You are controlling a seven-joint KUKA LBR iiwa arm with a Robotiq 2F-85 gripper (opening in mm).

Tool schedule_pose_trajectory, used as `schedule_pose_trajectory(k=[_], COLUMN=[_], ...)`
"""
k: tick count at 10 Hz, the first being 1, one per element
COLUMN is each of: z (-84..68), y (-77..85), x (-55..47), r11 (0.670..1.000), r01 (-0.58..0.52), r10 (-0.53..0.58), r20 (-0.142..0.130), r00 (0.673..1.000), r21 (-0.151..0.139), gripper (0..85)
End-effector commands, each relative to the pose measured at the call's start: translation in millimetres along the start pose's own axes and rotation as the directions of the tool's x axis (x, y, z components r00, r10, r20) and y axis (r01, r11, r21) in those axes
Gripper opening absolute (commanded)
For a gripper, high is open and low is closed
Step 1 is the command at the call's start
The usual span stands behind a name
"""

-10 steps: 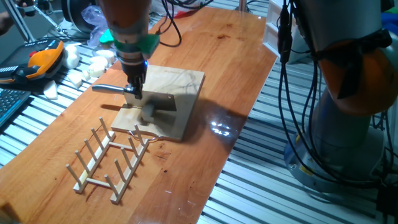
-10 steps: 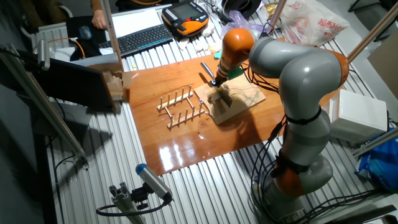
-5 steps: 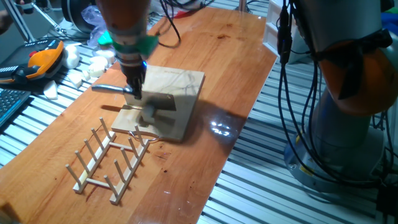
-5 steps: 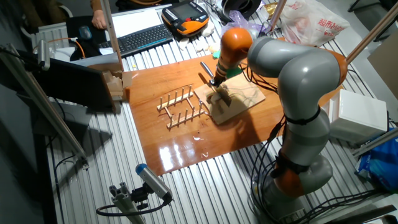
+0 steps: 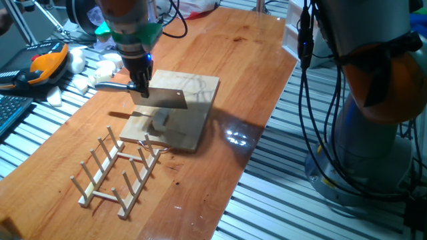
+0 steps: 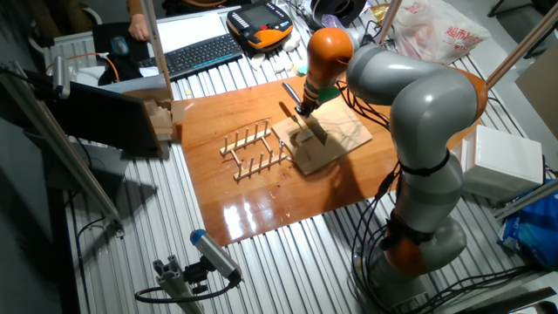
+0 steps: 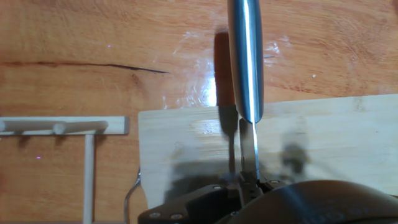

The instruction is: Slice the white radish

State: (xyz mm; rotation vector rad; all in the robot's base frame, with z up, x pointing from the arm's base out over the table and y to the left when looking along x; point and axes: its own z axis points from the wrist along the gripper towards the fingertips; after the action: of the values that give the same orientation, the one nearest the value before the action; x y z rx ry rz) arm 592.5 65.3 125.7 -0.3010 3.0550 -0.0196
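Gripper clamped on knife, blade raised clear above cutting board. White radish chunk visible on board in both fixed views, just below the raised blade. White chunks piled off board near teach pendant. Drying rack just beside board. For clean cut, judged: keep blade vertical, descend straight, stay inside board edge, avoid rack.

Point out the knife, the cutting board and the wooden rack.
knife [image 5: 165, 99]: one fixed view, flat of blade.
cutting board [image 5: 200, 90]: one fixed view, bare far corner.
wooden rack [image 5: 107, 175]: one fixed view, base rail.
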Motion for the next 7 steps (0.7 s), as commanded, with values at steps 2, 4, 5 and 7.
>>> schedule_pose_trajectory(k=[2,4,5,7], z=[2.5,6.2,8.9,12.6], y=[-1.6,-0.1,0.8,-0.1], x=[1.2,1.7,2.6,1.7], r11=[1.0,1.0,1.0,1.0], r01=[0.0,-0.001,-0.001,0.001], r10=[0.0,0.002,0.002,-0.001], r20=[0.002,0.006,0.014,0.016], r00=[1.0,1.0,1.0,1.0], r21=[-0.004,-0.008,-0.006,-0.012], gripper=[0.0,0.0,0.0,0.0])
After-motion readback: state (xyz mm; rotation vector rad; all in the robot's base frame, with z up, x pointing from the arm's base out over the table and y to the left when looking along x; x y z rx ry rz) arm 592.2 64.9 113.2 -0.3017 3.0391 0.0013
